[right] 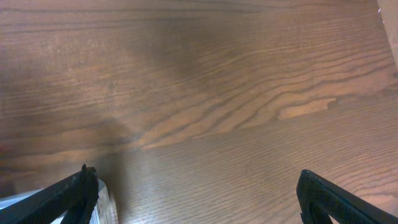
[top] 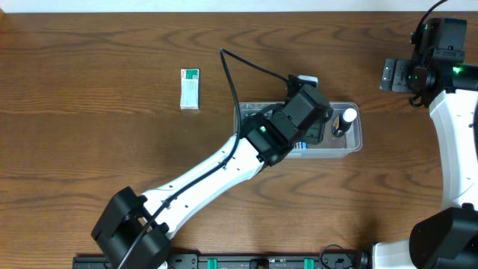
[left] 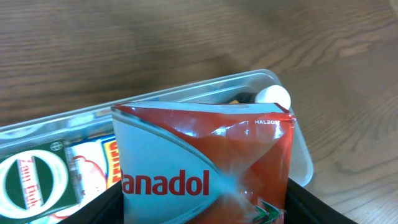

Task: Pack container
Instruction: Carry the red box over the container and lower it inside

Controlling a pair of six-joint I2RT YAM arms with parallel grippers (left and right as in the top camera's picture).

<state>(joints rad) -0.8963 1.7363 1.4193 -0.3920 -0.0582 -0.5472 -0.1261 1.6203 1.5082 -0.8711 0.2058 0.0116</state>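
Overhead: the container [top: 359, 134] lies with its long axis running left to right on the table [top: 89, 149]. My left gripper [top: 312, 119] hangs directly over its right half. The right gripper [top: 394, 75] sits well apart at the far edge, so the left arm is the nearer. A green-and-white box [top: 190, 88] lies outside, to the container's left.

Left wrist: the jaws are partly closed on a Panadol packet [left: 205, 155]. The container lies just below and beyond it, with a white-capped bottle [left: 273, 98] at its end.

Right wrist: the fingers are spread wide around nothing. The pale edge at lower left may be the container, but I can't be sure.
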